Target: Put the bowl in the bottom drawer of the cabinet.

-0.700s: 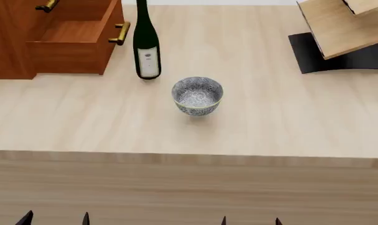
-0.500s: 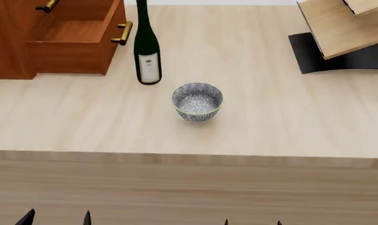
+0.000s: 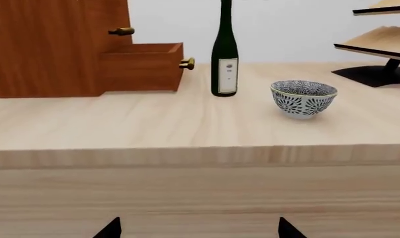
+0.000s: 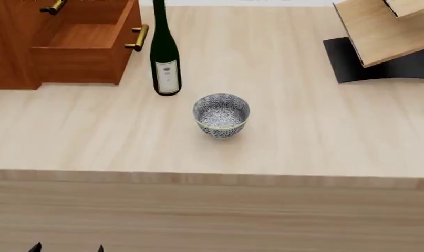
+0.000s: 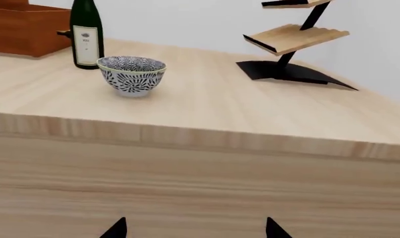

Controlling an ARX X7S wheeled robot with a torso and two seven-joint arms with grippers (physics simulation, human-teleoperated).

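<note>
- Two grippers sit nearest to us, low in front of the tabletop's (image 4: 324, 142) near edge. Our left gripper (image 3: 196, 229) and right gripper (image 5: 194, 228) each show only two dark fingertips set well apart, nothing between them, so both look spread wide and empty. In the head view only the left one's tips appear, at the bottom.
- Next out, the bowl (image 4: 221, 115) stands upright on the tabletop, roughly midway across and closer to the near edge than the far one, touching nothing.
- Just beyond it, toward the far left corner, a dark green wine bottle (image 4: 164, 58) stands upright, near the bowl but apart from it. Its pale label carries small marks that we cannot read; no brand is legible.
- Farthest left, the cabinet (image 4: 12, 44) sits at the far left corner with the bottom drawer (image 4: 82, 50) pulled open, its wood floor bare and its brass handle (image 4: 136, 38) close beside the bottle.
- At the far right corner stands a light-wood slanted rack (image 4: 380, 29) on a black base.
- We judge the main risk to be the bottle: it stands between the bowl and the drawer mouth, so a low, straight carry could knock it over. A grip on the thin rim alone could also slip.
- Clipping the drawer's front wall while lowering could tip the bowl.
</note>
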